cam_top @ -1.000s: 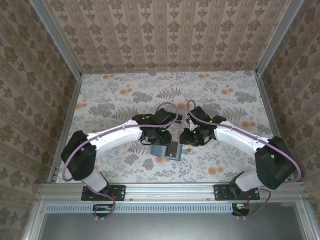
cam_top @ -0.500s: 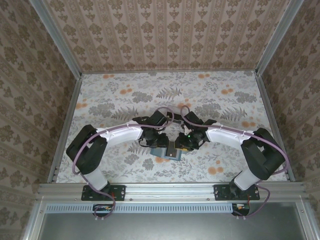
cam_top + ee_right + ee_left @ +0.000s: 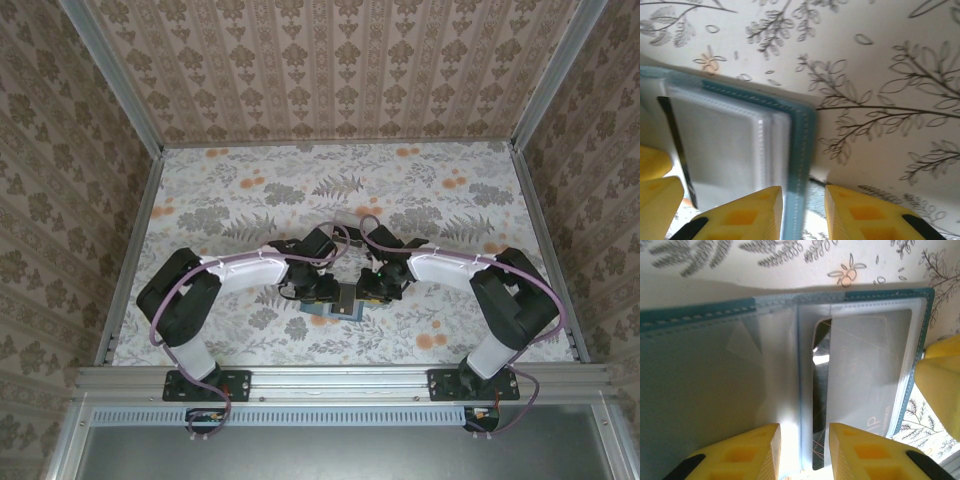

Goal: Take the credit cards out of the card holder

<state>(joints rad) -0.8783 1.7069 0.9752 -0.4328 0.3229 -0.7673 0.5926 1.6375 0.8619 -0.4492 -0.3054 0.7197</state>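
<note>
The teal card holder (image 3: 335, 303) lies open on the table between both arms. In the left wrist view its blue-grey inside (image 3: 715, 370) shows two panels. The right panel's clear pocket holds the credit cards: a pale card (image 3: 870, 365) over a dark grey one (image 3: 821, 405). My left gripper (image 3: 804, 452) hovers close over the centre fold, jaws slightly apart with nothing pinched. My right gripper (image 3: 803, 210) is open and straddles the holder's teal outer edge (image 3: 801, 145). The dark card's edge (image 3: 677, 145) shows there too. In the top view the left gripper (image 3: 325, 292) and right gripper (image 3: 371, 289) flank the holder.
A floral tablecloth (image 3: 300, 190) covers the table. Wallpapered walls with metal rails (image 3: 135, 250) enclose it on three sides. The right gripper's yellow finger (image 3: 940, 380) stands at the holder's right edge, near the left gripper.
Both arms have come down onto the card holder. Neither jaw gap looks changed, and the holder has stayed in place.
</note>
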